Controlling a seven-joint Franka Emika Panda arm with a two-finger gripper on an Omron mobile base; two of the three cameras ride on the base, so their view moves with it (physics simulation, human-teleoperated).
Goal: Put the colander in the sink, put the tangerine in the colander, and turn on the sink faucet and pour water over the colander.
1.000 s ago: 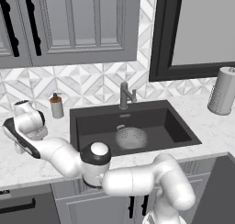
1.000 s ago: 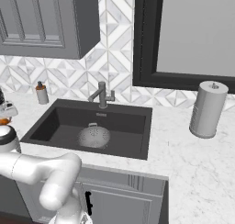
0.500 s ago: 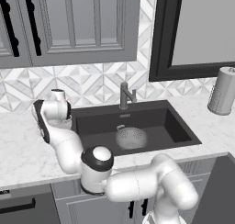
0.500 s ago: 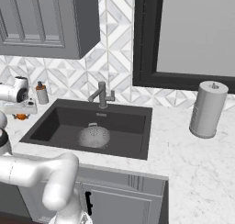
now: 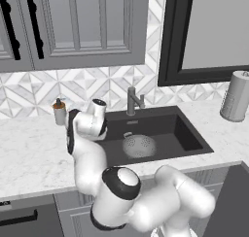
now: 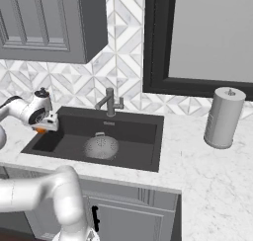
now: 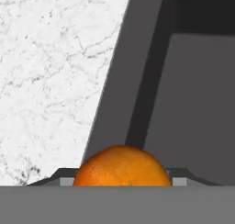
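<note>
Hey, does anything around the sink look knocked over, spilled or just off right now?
Nothing stands out. The colander sits upright in the sink, the faucet stands straight, and the hand holds the tangerine over the sink's left edge. The soap bottle and paper towel roll are upright.

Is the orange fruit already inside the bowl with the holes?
No, the tangerine sits between the gripper fingers at the sink's left edge, while the colander lies empty in the basin.

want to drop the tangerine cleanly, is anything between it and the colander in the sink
Nothing visible is in the way. The gripper holds the tangerine over the left edge of the sink, and the colander sits open on the sink floor. The faucet stands behind, off the path.
</note>
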